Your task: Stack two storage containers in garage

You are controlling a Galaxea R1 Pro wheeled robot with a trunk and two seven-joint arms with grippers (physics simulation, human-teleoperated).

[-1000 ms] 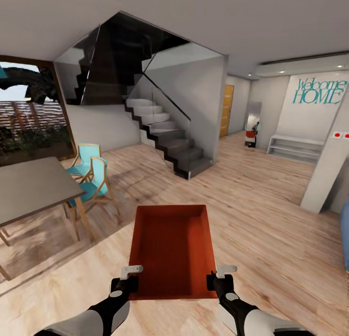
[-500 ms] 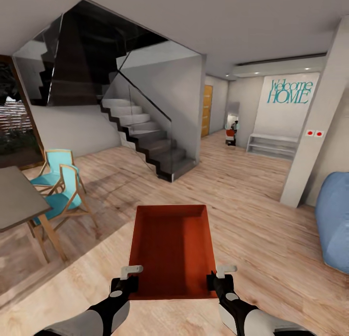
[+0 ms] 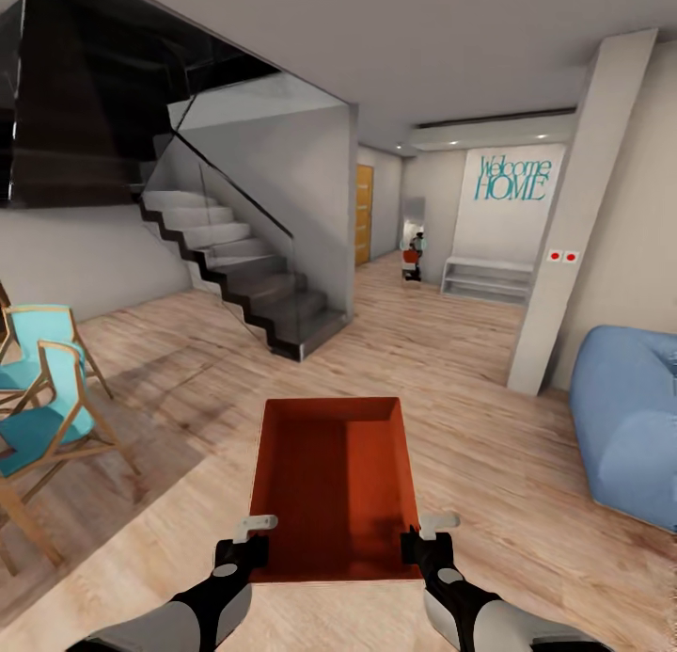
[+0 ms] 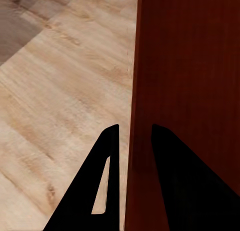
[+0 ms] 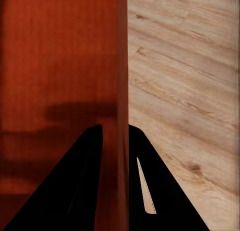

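One orange bin [image 3: 334,487] is held out in front over the wood floor [image 3: 489,426], its side walls apparently pinched by the left gripper [image 4: 131,133] and right gripper [image 5: 116,131]. The carrying step is in hand; next, a drive toward the hallway [image 3: 385,257] is called for, with the grip kept firm.

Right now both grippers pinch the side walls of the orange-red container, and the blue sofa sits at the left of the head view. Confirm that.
One point is wrong: the blue sofa sits at the right of the head view, not the left; the teal chairs are at the left. The rest holds: the left gripper and right gripper each have fingers on either side of a side wall of the orange-red container.
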